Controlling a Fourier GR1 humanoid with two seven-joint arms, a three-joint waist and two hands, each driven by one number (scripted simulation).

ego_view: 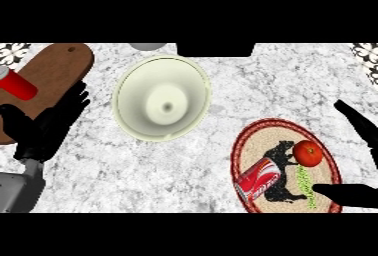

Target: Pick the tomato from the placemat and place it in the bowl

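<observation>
A red tomato [308, 153] sits on the round woven placemat [255, 135] at the right, beside a red soda can [258, 181] lying on its side. A pale cream bowl [162, 98] stands on the counter up and left of the mat. My right hand [354, 192] is open at the right edge, its thumb below the tomato and its fingers [356, 120] stretched above and right of it, touching nothing. My left hand [48, 125] rests open at the left, fingers up, over the edge of a wooden board.
A brown wooden cutting board [52, 65] lies at the far left with a red cylinder [16, 85] on it. A green smear [304, 182] marks the mat below the tomato. Marble counter [148, 170] lies between bowl and mat.
</observation>
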